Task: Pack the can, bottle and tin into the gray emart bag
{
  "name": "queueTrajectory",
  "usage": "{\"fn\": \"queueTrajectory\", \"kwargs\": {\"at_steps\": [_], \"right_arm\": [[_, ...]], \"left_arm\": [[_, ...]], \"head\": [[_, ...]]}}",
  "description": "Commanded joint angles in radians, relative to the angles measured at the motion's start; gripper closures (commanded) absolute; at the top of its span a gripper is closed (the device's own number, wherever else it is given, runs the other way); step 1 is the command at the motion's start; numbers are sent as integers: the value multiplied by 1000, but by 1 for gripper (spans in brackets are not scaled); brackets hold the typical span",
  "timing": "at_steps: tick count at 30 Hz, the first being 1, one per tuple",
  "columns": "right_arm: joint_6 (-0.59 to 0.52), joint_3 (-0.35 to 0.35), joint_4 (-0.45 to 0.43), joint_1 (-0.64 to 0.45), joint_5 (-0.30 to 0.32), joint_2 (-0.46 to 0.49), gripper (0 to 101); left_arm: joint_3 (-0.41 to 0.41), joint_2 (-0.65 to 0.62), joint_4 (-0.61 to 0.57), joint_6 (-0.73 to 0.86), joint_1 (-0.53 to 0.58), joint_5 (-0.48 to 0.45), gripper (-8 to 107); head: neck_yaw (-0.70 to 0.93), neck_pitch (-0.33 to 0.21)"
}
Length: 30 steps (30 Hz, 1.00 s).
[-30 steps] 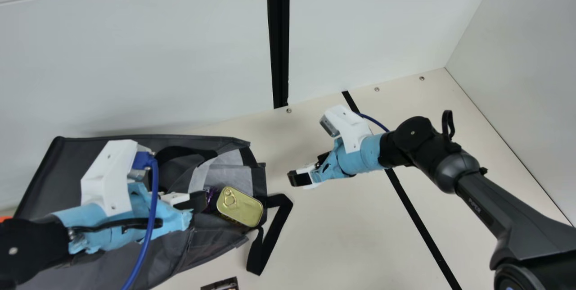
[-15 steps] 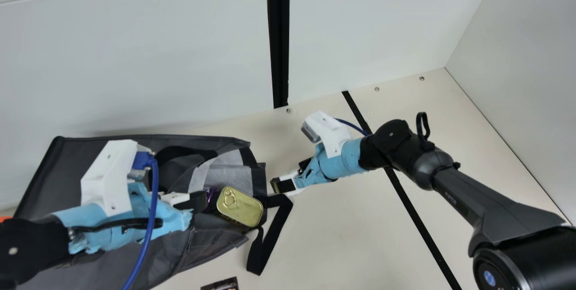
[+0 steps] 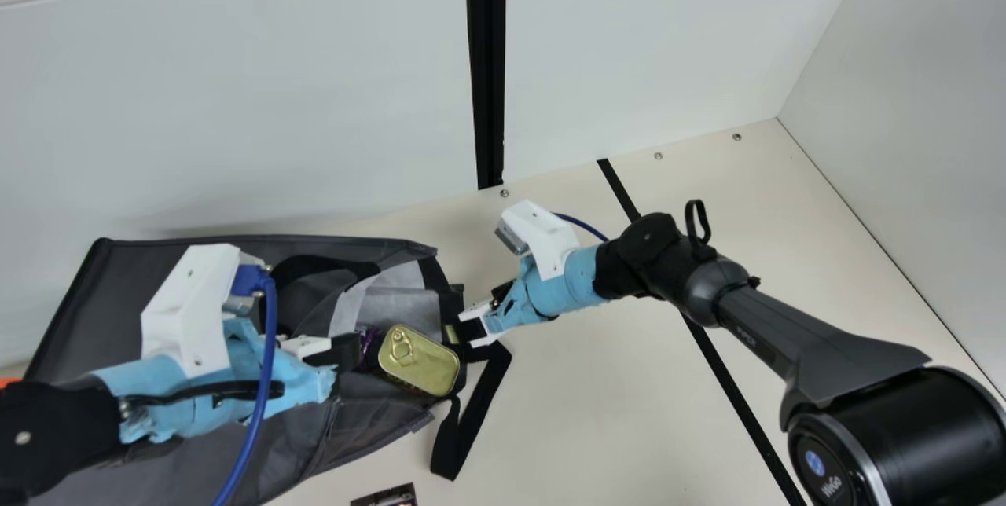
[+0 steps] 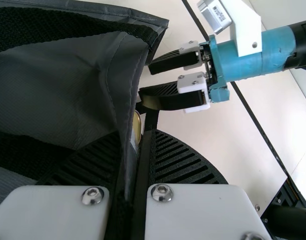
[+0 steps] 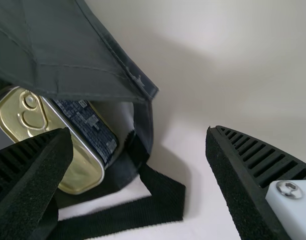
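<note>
In the main view, the arm at eight o'clock wears a ragged sky-blue wrap (image 3: 149, 392), an angular white bracket (image 3: 189, 302) and a thick blue cable (image 3: 266, 368). The left gripper (image 3: 346, 351) has rounded, black ribbed fingers (image 4: 180, 162) on white mounts (image 4: 203, 215) with silver round-headed screws (image 4: 162, 193). The arm at four o'clock matches that blue and white, then runs through a black joint cover (image 3: 640, 251) with a little loop (image 3: 695, 215), a tapering dark grey link (image 3: 817, 357) and a glossy black drum (image 3: 912, 427) bearing a round blue badge (image 3: 814, 462) and pale lettering.
</note>
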<state>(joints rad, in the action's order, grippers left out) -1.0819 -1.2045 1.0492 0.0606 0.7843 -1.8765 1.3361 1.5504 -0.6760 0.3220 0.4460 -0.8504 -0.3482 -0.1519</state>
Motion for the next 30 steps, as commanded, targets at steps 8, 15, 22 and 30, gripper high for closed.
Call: {"fn": "queueTrajectory", "kwargs": {"at_steps": [8,15,22,30], "right_arm": [[-26,-33,59,38,-8,-56,11],[-43,-58,114,69,-14,-104,11],[-54,-83,161,92,-21,-149,11],[-48,-105,191,97,-24,-181,11]], "left_arm": [[0,0,0,0,0,0,89],[0,0,0,0,0,0,89],[0,0,0,0,0,0,89],[0,0,0,0,0,0,89]], "head": [[-1,-23],[-1,-23],[-1,-23],[-1,-23]]}}
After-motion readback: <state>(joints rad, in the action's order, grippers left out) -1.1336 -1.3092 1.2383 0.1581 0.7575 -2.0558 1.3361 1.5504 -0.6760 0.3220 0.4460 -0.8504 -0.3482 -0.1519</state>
